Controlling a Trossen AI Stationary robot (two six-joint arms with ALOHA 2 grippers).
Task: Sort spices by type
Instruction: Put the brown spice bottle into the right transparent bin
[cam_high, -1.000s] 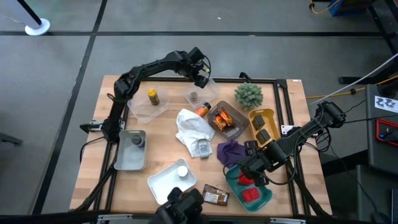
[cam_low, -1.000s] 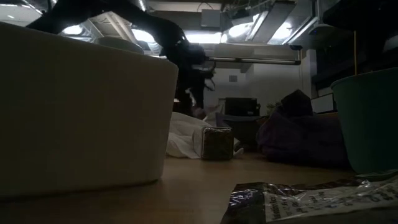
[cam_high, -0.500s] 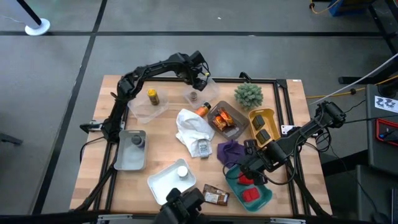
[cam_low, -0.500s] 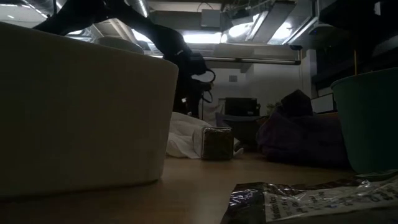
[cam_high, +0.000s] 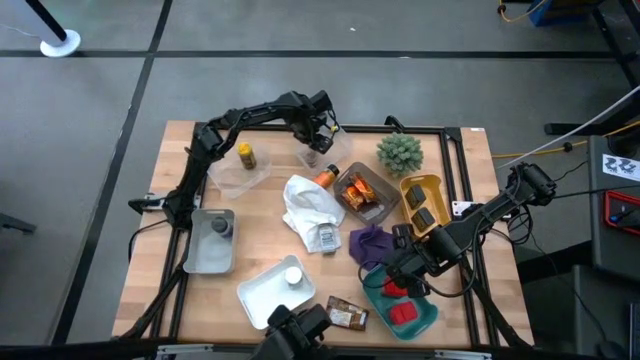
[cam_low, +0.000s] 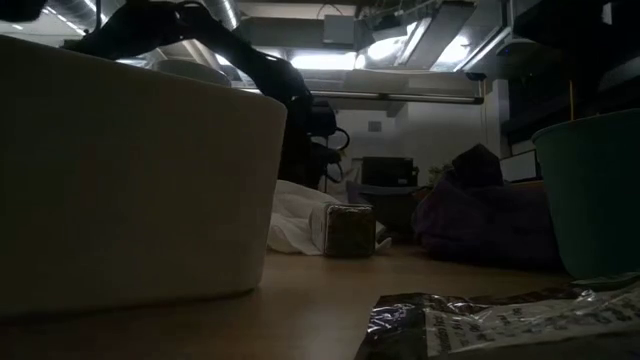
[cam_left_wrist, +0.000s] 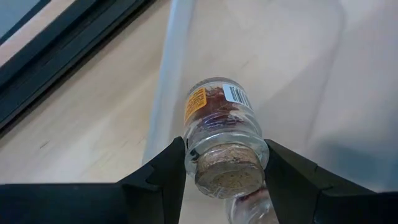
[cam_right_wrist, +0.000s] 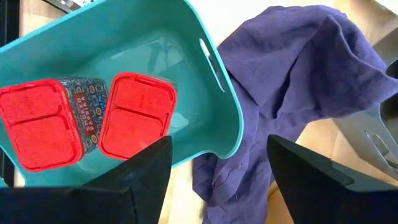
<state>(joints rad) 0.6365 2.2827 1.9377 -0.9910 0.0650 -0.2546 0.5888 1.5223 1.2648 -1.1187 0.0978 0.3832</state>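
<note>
From above, we see the left gripper (cam_high: 322, 133) reaching over a clear tray (cam_high: 318, 152) at the far side of the table (cam_high: 150, 270), where a small brown jar (cam_high: 312, 155) sits. A yellow jar (cam_high: 245, 155) stands in a second clear tray (cam_high: 232, 178) to its left. An orange jar (cam_high: 325, 176) lies beside the white cloth (cam_high: 308, 205), and a glass jar (cam_high: 326, 238) lies at that cloth's near edge. Orange packets (cam_high: 360, 194) fill a brown tray (cam_high: 342, 180); dark items rest in the yellow tray (cam_high: 415, 188) by the green spiky plant (cam_high: 400, 152). The right gripper (cam_high: 400, 280) hovers over the teal tray (cam_high: 428, 318), which holds red boxes (cam_high: 403, 313), next to the purple cloth (cam_high: 372, 243). A white-capped jar (cam_high: 292, 276) sits in a white tray (cam_high: 258, 292), and a grey tray (cam_high: 205, 258) holds a grey jar (cam_high: 220, 228). A brown packet (cam_high: 347, 316) lies at the near edge.

At table height, we see the white tray's wall (cam_low: 130, 180) close up, the glass jar (cam_low: 345, 229) on its side by the white cloth (cam_low: 295, 225), and the purple cloth (cam_low: 480, 220). The left arm hangs beyond.

From the left wrist, we see the left gripper's fingers (cam_left_wrist: 158, 177) closed on a cork-stoppered jar (cam_left_wrist: 224, 134) with reddish contents.

From the right wrist, we see the right gripper's fingers (cam_right_wrist: 149, 165) standing wide apart and empty above the teal tray (cam_right_wrist: 217, 118), with two red boxes (cam_right_wrist: 134, 115) inside.
</note>
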